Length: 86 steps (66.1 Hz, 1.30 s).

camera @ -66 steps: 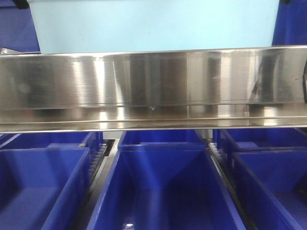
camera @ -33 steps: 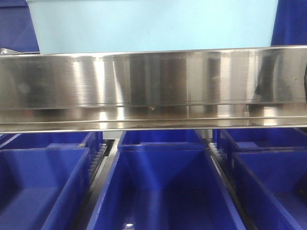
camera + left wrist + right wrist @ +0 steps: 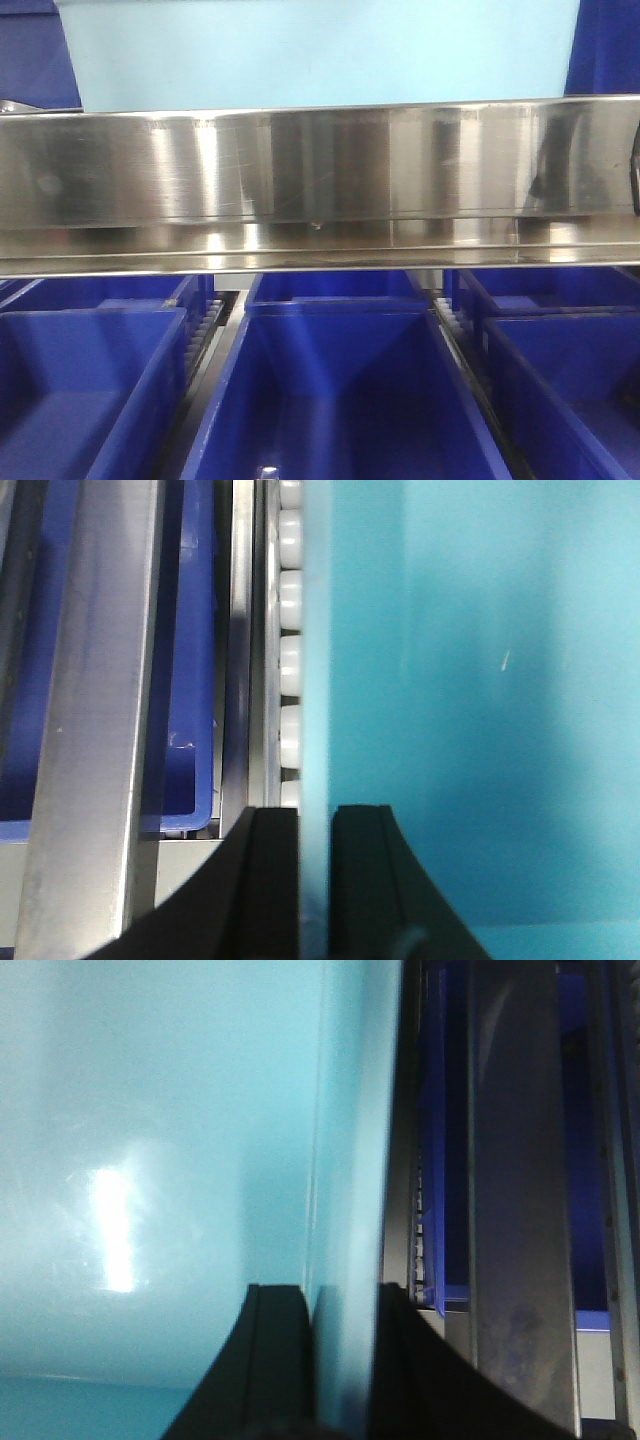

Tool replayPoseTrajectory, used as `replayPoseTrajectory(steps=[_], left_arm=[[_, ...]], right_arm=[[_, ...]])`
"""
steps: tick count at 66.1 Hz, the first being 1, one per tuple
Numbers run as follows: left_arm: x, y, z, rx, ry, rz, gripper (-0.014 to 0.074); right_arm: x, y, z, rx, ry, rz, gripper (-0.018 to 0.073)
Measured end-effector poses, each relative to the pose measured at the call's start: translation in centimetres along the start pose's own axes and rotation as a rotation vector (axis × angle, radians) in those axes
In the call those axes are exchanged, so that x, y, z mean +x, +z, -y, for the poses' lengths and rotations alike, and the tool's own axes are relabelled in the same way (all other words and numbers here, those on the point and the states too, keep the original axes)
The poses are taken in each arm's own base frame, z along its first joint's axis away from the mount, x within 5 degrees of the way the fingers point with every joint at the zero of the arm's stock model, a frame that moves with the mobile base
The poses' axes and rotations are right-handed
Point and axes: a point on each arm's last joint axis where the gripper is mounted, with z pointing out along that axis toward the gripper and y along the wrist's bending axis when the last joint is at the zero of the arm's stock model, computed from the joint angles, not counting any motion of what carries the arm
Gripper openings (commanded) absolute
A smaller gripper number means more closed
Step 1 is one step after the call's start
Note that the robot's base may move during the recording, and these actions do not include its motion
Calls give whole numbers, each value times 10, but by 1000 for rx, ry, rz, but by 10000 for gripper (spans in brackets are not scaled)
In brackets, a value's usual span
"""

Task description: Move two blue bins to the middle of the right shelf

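A pale aqua-blue bin [image 3: 320,50] fills the top of the front view, just above a stainless shelf rail [image 3: 320,180]. In the left wrist view my left gripper [image 3: 316,815] is shut on the bin's left wall [image 3: 315,680], one black finger outside and one inside. The right wrist view shows my right gripper [image 3: 340,1295] shut on the bin's right wall [image 3: 345,1160] in the same way. The bin's smooth inside [image 3: 150,1160] takes up most of both wrist views. Neither gripper shows in the front view.
Three deep royal-blue bins [image 3: 340,400] [image 3: 80,390] [image 3: 570,380] sit side by side on the level below the rail. White rollers [image 3: 290,600] run along the pale bin's left side. Steel frame bars [image 3: 100,700] [image 3: 515,1160] and royal-blue bins [image 3: 190,680] flank it.
The pale bin has shifted very slightly. The small black gripper parts seen at its top corners one second ago have left the front view.
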Motion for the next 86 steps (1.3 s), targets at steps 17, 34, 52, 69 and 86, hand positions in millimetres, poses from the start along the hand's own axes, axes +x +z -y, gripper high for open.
replayPoseTrajectory(steps=[17, 34, 52, 69, 86], left_arm=[[-3, -9, 0, 5, -8, 7, -111], [-11, -27, 3, 35, -12, 57, -111], [-17, -73, 12, 38, 36, 213, -111], [-18, -121, 7, 42, 34, 356, -111], [-16, -128, 4, 40, 31, 368, -111]], right_arm=[[1, -8, 2, 6, 15, 22, -166], [6, -32, 8, 11, 43, 71, -166], [-1, -78, 6, 33, 17, 213, -165], [-6, -121, -3, 21, -12, 353, -165], [-6, -126, -4, 15, -13, 364, -165]])
